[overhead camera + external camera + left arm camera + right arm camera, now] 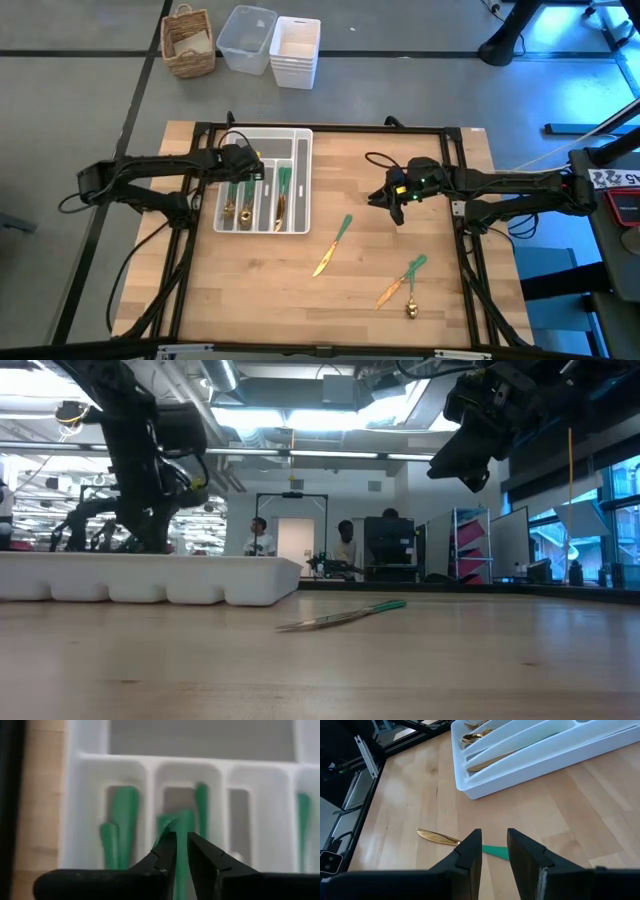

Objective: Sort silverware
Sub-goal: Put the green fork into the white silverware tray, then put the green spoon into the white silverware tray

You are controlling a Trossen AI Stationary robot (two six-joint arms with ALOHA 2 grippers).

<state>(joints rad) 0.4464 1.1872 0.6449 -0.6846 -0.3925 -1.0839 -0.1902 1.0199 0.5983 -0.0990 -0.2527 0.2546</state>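
A white compartmented tray (308, 200) stands at the table's left centre. It holds several pieces of silverware, green handles (122, 815) toward the far end and gold heads (475, 737) toward the near end. My left gripper (182, 842) hovers over the tray's far left part (240, 170), fingers a narrow gap apart; a green handle (182, 822) shows through the gap. A knife (333, 245) lies flat on the wood at centre. My right gripper (494, 847) hangs open above the table, right of that knife (440, 837). Two more pieces (400, 282) lie at the near right. My left gripper points down into the tray's second compartment from the left, over a green handle (181, 870) seen between its fingertips. I cannot tell whether the fingers touch that handle or stand above it.
A wicker basket (188, 42), a clear bin (246, 38) and stacked white bins (295, 50) sit on the floor beyond the far edge. The black frame (460, 200) borders the table. Bare wood lies between the tray and the loose pieces. People stand in the room behind (345, 545).
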